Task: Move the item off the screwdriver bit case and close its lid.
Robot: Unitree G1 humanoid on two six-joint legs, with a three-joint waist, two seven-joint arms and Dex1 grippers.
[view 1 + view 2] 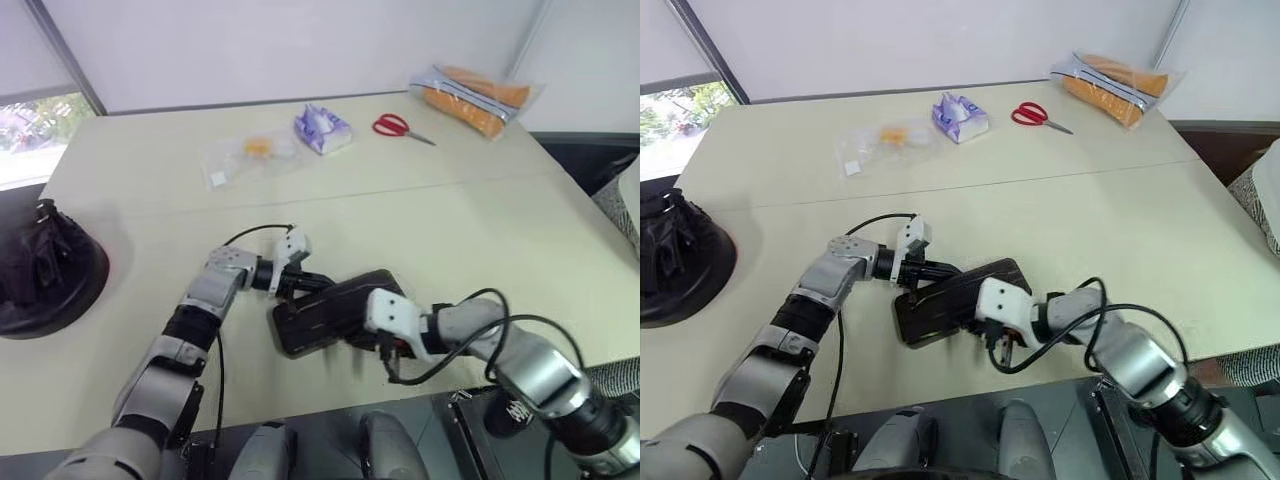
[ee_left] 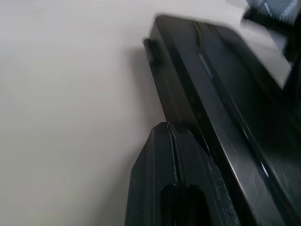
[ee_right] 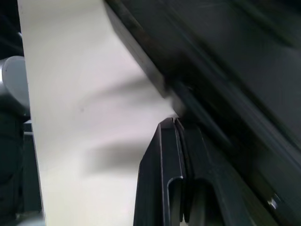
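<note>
We see the screwdriver bit case lying flat near the front edge of the tabletop, its lid apparently down already, though the dark plastic makes the seam hard to read, while the black bin sits well apart at the far left edge. The left end effector and right end effector both have fingers pressed together holding nothing, touching or just beside opposite ends of the case. We judge the case stiff, light and slippery, best pressed near the latch edge.
</note>
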